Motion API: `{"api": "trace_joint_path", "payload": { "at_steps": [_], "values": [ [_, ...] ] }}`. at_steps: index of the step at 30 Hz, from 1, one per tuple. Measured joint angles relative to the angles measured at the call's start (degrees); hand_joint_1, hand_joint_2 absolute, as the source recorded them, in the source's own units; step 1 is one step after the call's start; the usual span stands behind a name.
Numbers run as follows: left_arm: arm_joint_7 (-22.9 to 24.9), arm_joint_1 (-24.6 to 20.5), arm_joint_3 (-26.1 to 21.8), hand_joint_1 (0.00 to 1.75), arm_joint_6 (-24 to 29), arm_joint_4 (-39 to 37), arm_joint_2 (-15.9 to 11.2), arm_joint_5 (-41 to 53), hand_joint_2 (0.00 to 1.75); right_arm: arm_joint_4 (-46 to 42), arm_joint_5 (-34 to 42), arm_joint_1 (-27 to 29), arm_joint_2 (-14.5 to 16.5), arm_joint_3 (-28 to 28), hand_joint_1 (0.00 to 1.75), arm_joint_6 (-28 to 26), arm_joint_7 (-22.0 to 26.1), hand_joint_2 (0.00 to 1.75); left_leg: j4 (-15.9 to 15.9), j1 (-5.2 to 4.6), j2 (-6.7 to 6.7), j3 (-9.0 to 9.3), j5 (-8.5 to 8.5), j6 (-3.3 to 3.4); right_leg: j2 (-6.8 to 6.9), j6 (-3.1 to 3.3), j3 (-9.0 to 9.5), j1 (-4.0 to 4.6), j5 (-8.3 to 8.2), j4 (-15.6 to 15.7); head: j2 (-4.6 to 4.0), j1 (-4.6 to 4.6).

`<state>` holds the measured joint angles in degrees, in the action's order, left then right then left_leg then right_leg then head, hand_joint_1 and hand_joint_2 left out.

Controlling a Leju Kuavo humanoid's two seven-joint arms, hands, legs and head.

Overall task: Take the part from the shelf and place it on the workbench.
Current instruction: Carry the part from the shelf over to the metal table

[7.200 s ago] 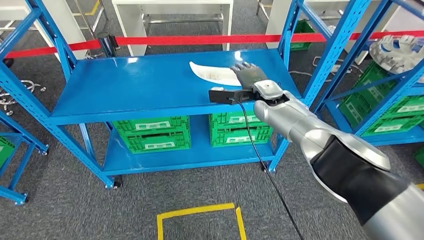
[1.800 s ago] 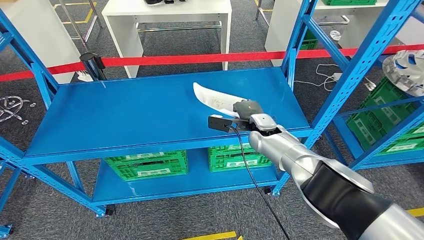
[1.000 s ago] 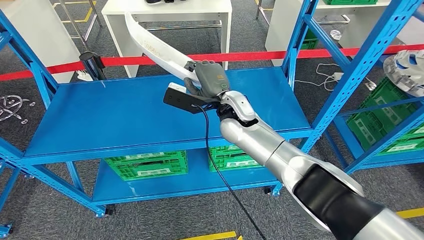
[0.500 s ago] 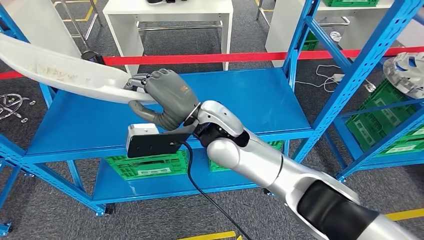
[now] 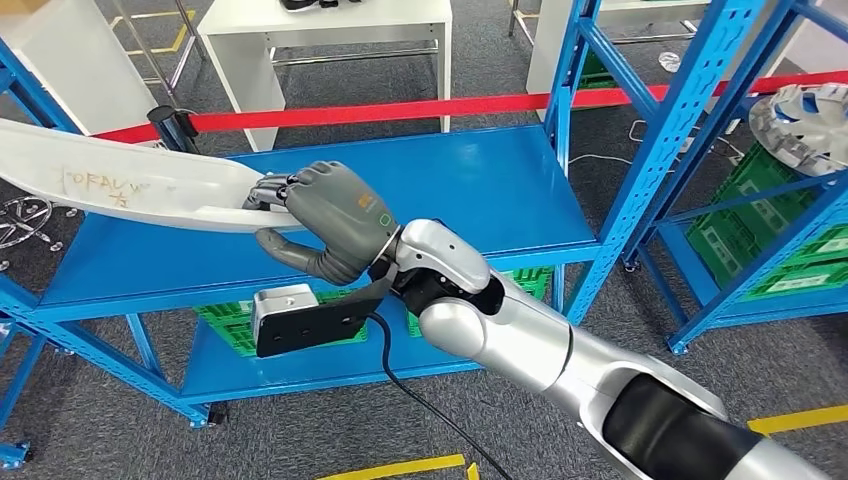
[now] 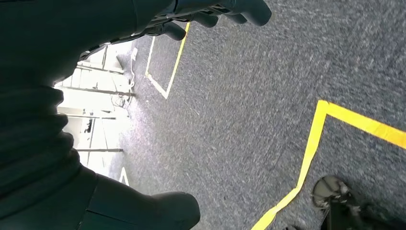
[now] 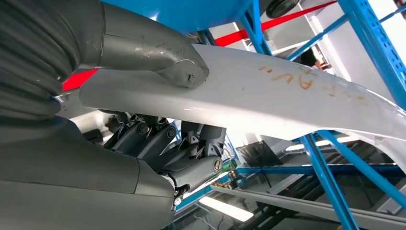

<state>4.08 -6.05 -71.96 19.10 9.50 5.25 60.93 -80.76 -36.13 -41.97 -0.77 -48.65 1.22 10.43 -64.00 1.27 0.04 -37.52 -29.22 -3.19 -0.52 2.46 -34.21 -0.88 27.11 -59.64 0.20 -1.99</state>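
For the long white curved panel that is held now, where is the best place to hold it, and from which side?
Probably nearer its middle. The long white curved panel is held by the right robot hand at one end only, so most of its length hangs out unsupported. Its thin, flat section suits the thumb on one face and the fingers on the other, coming across the long edge.

- Industrial workshop or warehouse test area.
- Blue steel shelf racks (image 5: 480, 190) holding green plastic crates (image 5: 790, 240).
- Grey carpet floor (image 5: 120, 440) marked with yellow tape lines (image 5: 400, 467).
- Red barrier tape (image 5: 400, 108); white worktop (image 5: 320, 20) behind.
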Motion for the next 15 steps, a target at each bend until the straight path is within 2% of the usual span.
{"api": "trace_joint_path", "payload": {
  "at_steps": [2,3,4,5,6,8,9,10,12,13,14,15],
  "values": [
    [-0.1,0.0,0.0,0.00,0.0,0.0,-0.1,0.1,1.75,0.0,-0.6,0.7,-0.2,0.0,1.75,0.0,0.0,1.75,-7.2,0.00,0.00,-2.31,-4.51,-0.26,0.03,0.31,-1.02,0.16,-0.79,0.0,0.00,0.38],
    [-0.1,0.0,-0.1,0.00,0.0,0.0,-0.1,0.2,1.75,0.0,-0.9,1.0,-0.3,0.0,1.75,0.1,0.0,1.75,-9.9,-0.01,0.00,-2.86,-5.69,-0.31,0.04,0.34,-1.60,0.25,-1.24,0.0,0.00,0.46],
    [-0.1,0.0,-0.1,0.00,0.0,0.0,-0.1,0.3,1.75,0.0,-1.1,1.3,-0.5,0.1,1.75,0.2,-0.1,1.75,-10.7,-0.01,0.00,-2.48,-5.75,-0.28,0.05,0.31,-2.20,0.33,-1.70,0.0,0.00,0.48],
    [-0.2,0.0,-0.1,0.00,0.0,0.0,-0.1,0.4,1.75,0.0,-1.3,1.6,-0.6,0.2,1.75,0.3,-0.1,1.75,-9.3,-0.01,0.00,-0.96,-4.81,-0.16,0.05,0.24,-2.78,0.38,-2.18,-0.1,0.00,0.49],
    [-0.2,-0.1,-0.1,0.00,0.0,0.0,-0.1,0.5,1.75,-0.1,-1.5,1.9,-0.7,0.4,1.75,0.4,-0.1,1.75,-6.0,-0.02,0.00,1.60,-3.42,0.03,0.03,0.10,-3.32,0.41,-2.67,-0.1,0.00,0.49],
    [-0.4,-0.2,-0.1,0.00,0.0,0.1,-0.2,0.8,1.75,-0.2,-1.8,2.1,-1.0,0.8,1.75,0.4,-0.2,1.75,1.8,-0.22,-0.05,7.01,-2.02,0.49,0.01,-0.41,-4.04,0.46,-3.59,-0.1,0.00,0.44],
    [-0.5,-0.2,-0.1,0.00,0.0,0.1,-0.2,0.9,1.75,-0.3,-1.8,2.3,-1.2,1.1,1.75,0.4,-0.2,1.75,4.3,-0.41,-0.12,8.48,-1.89,0.76,0.05,-0.77,-4.17,0.47,-4.00,0.0,0.00,0.47],
    [-0.5,-0.2,-0.1,0.00,0.0,0.2,-0.3,1.0,1.75,-0.4,-1.8,2.5,-1.5,1.3,1.75,0.3,-0.2,1.75,5.3,-0.65,-0.21,8.94,-1.98,1.09,0.10,-1.16,-4.19,0.45,-4.42,0.1,0.00,0.50],
    [-0.6,-0.2,-0.1,0.00,0.0,0.2,-0.3,1.1,1.75,-0.5,-1.9,3.2,-2.3,2.0,1.75,0.0,-0.3,1.75,5.6,-0.81,-0.24,8.33,-1.19,2.02,0.16,-1.99,-4.21,0.38,-5.12,0.3,0.00,0.59],
    [-0.5,-0.2,-0.1,0.00,0.0,0.3,-0.3,1.2,1.75,-0.5,-1.9,3.7,-2.8,2.4,1.75,-0.2,-0.4,1.75,5.7,-0.75,-0.13,8.05,-0.67,2.57,0.18,-2.35,-4.47,0.35,-4.67,0.0,0.00,0.54],
    [-0.3,-0.1,-0.1,0.00,0.0,0.3,-0.3,1.3,1.75,-0.5,-2.1,4.2,-3.3,2.8,1.75,-0.3,-0.5,1.75,5.9,-0.63,0.00,7.63,-0.05,3.10,0.18,-2.61,-4.97,0.36,-3.19,-1.1,0.00,0.45],
    [-0.1,-0.1,-0.1,0.00,0.0,0.2,-0.3,1.5,1.75,-0.5,-2.3,4.6,-3.7,3.2,1.75,-0.5,-0.5,1.75,6.0,-0.54,0.14,7.02,0.67,3.51,0.19,-2.78,-5.78,0.34,-0.67,-3.4,0.00,0.33]
  ]
}}
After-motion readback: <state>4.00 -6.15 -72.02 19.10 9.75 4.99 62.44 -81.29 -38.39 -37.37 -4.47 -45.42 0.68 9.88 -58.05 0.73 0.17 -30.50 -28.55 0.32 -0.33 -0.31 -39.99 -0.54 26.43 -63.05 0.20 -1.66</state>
